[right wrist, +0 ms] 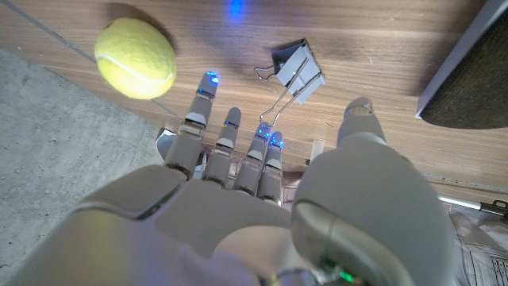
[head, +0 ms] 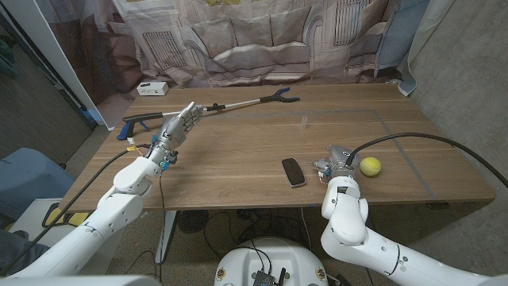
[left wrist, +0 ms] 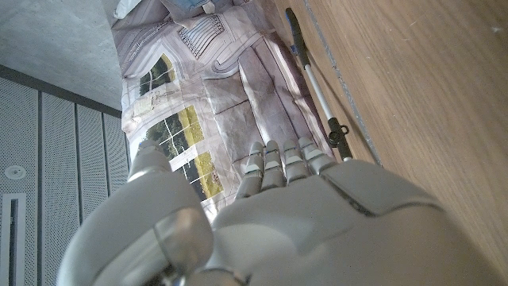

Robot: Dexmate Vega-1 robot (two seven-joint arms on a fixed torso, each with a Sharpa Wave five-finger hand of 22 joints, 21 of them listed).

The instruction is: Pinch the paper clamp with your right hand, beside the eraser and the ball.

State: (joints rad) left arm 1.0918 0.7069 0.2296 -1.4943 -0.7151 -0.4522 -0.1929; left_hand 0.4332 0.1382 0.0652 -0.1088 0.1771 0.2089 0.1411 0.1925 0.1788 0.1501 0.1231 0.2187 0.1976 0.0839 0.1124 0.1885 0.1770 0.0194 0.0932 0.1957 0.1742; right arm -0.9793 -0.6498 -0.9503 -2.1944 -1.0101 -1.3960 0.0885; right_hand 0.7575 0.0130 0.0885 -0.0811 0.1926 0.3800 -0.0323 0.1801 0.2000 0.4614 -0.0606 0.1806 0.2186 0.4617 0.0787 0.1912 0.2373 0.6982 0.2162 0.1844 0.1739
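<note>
A black paper clamp [right wrist: 298, 67] with wire handles lies on the wooden table [right wrist: 381, 40], between the yellow-green ball [right wrist: 136, 58] and the black eraser [right wrist: 468, 87]. My right hand [right wrist: 262, 183] hovers just short of it with fingers and thumb apart, holding nothing; its fingertips [right wrist: 270, 139] are near one wire handle. In the head view my right hand [head: 337, 159] sits between the eraser [head: 293, 171] and the ball [head: 370, 166] and covers most of the clamp. My left hand [head: 178, 127] stands far left with its fingers stretched out and holds nothing.
A long reacher-grabber tool [head: 230, 106] lies across the far left of the table, just beyond my left hand, and shows again as the grabber tool [left wrist: 317, 87]. A small white box [head: 151, 88] sits at the far left corner. The table's front edge [head: 238, 205] is close to my right hand.
</note>
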